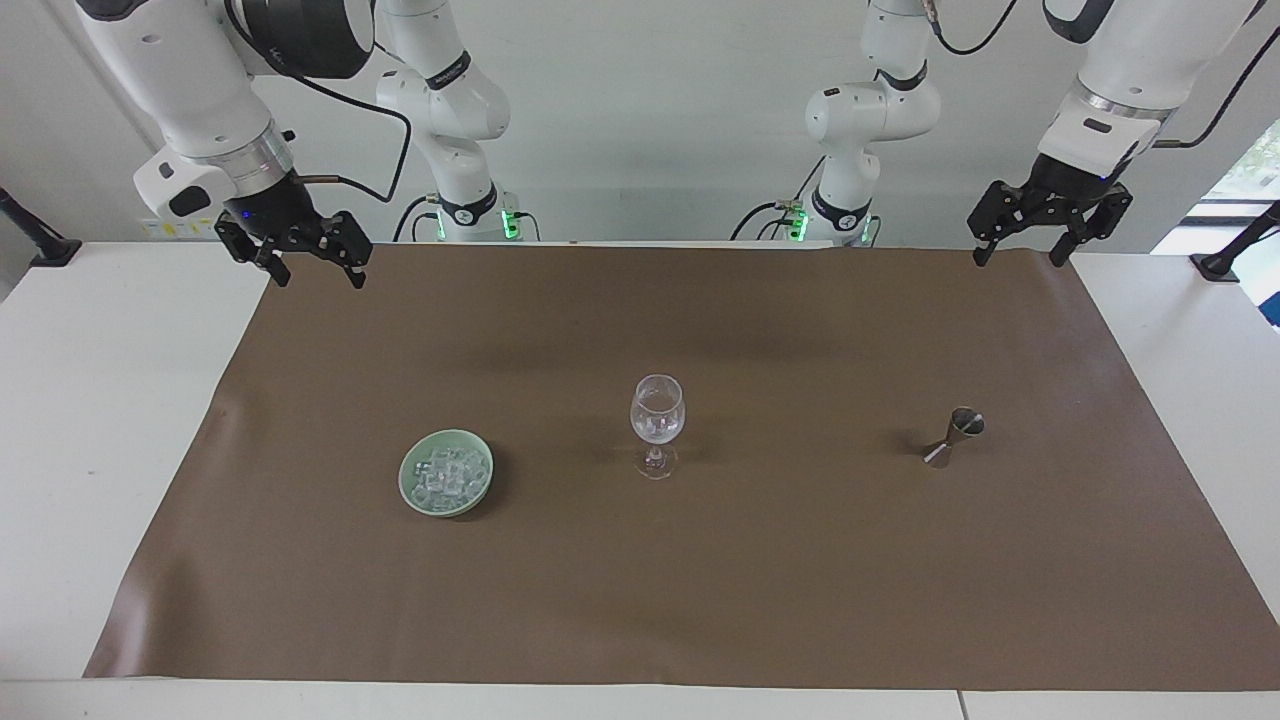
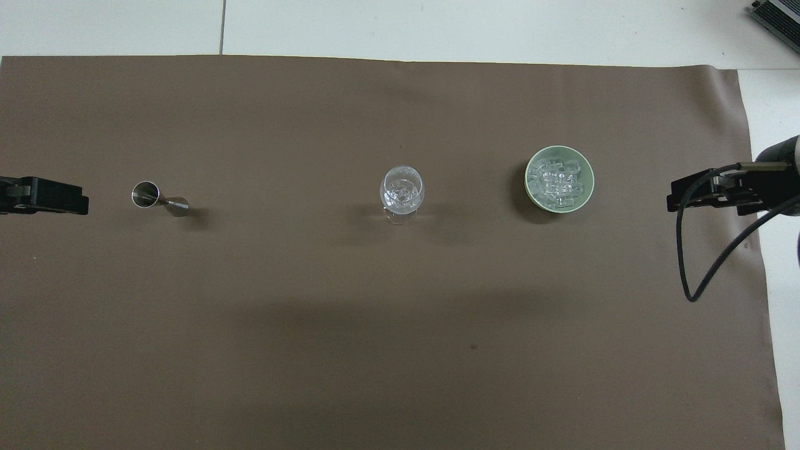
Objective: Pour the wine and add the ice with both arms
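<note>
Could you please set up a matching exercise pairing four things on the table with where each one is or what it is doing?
Things:
1. ice
2. stemmed glass
3. metal measuring cup
4. right claw

Places or states:
A. on the brown mat toward the left arm's end
B. open, in the air over the mat's corner
C. heaped in the green dish
D. upright between the dish and the measuring cup

Pairs: 1-C, 2-D, 3-A, 4-B
</note>
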Motion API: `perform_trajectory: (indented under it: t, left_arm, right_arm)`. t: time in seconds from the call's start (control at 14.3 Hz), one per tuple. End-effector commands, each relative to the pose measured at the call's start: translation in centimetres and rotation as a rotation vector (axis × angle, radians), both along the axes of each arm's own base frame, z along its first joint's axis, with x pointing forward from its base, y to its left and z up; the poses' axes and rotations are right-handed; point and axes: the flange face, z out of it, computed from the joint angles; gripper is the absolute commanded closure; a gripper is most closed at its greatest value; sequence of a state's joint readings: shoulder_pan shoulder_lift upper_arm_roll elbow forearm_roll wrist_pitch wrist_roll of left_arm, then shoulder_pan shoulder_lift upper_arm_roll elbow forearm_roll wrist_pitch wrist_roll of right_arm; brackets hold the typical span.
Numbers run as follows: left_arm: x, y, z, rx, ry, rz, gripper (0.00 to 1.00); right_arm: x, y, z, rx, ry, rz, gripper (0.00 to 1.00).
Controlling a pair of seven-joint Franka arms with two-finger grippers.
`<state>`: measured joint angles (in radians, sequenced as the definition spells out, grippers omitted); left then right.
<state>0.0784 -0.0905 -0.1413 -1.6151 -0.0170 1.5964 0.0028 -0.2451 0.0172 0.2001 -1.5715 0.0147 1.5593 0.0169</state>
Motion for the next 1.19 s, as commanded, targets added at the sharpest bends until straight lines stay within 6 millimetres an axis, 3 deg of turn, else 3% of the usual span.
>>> perform_trajectory:
  t: [0.0,0.35,0.49,0.63,1.12]
  left_arm:
    - [-0.4,0.3,0.3,0.012,0.007,-0.004,0.00]
    - [-0.4,0.3,0.3,0.012,0.007,-0.006,0.00]
    - [-0.4,0.3,0.3,0.012,0.007,-0.004,0.00]
    - [-0.4,0.3,0.3,0.012,0.007,-0.004,0.00]
    - [-0.4,0.2,0.3,0.012,0.007,-0.006,0.00]
  right_arm:
    - [-0.7,-0.2,0.2,-0.002,0.004,0.015,0.00]
    - [-1.7,-0.1,0.5,0.002,0.067,0.040,0.00]
    - [-3.0,-0.5,1.5,0.001,0.080,0.042,0.00]
    - [-4.0,-0.4,1.3,0.000,0.114,0.039,0.00]
    - [-3.1,-0.7,1.5,-0.001,0.073,0.030,0.00]
